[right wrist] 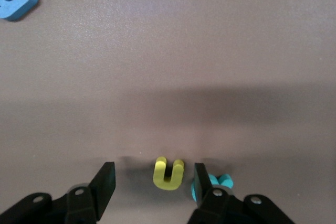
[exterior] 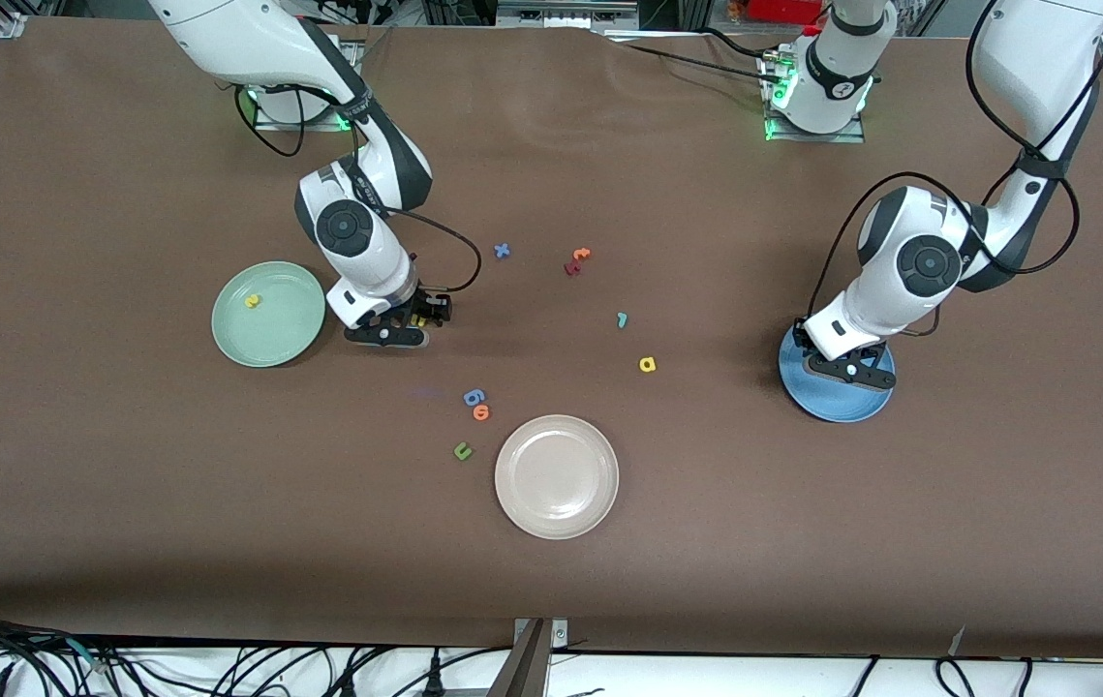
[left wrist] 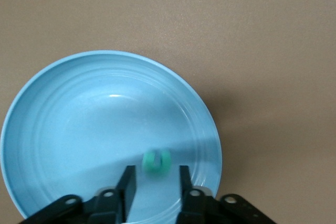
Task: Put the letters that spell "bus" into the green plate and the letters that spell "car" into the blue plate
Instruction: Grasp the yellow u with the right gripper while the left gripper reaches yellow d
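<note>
With left gripper (left wrist: pixel 155 182) parted narrowly above teal c (left wrist: pixel 157 161) dropped in blue plate (left wrist: pixel 63 103), right gripper (right wrist: pixel 152 182), wide, straddling yellow u (right wrist: pixel 168 172) to pinch it.

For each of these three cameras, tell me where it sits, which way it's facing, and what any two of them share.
Front view: high across the table, facing both arm bases; shows both arms, green plate, beige plate.
Left wrist view: on the left arm, looking down past the left tool at the teal c in the blue plate.
Right wrist view: on the right arm, looking down past the right tool, open around the yellow u.
Shared: front and left wrist views both show the blue plate.
</note>
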Motion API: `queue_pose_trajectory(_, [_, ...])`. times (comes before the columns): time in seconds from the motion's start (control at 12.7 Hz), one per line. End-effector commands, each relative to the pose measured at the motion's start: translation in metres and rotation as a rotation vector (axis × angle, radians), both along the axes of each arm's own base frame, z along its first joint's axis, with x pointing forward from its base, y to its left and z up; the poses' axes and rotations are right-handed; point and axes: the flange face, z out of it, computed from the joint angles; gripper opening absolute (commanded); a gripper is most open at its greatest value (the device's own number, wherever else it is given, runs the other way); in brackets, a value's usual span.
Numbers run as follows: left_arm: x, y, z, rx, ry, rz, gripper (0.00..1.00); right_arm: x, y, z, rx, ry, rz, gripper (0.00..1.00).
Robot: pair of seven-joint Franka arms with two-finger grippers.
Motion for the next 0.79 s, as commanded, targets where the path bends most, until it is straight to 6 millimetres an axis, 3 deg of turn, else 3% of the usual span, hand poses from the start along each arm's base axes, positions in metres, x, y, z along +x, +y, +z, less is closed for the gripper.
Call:
queue_pose_trajectory(0.0, [0.004,0.001,0.006,0.01,-0.024,-0.021,1.0,0.001,0.002,-0.006,-0.009,-0.015,0.021,0.69])
queue_pose_trajectory(0.16, [0.008,-0.014,0.012,0.006,-0.035,-0.002,1.0,0.002,0.004,-0.008,-0.001,-0.026,0.022,0.69])
queue_pose_trajectory(0.39, [0.004,-0.089,0.017,-0.008,-0.057,0.051,1.0,0.001,0.003,-0.011,0.0,-0.025,0.022,0.65])
queue_pose_trajectory(0.71, [0.011,-0.181,0.001,-0.064,-0.053,0.138,1.0,0.001,0.004,-0.011,0.002,-0.024,0.018,0.65])
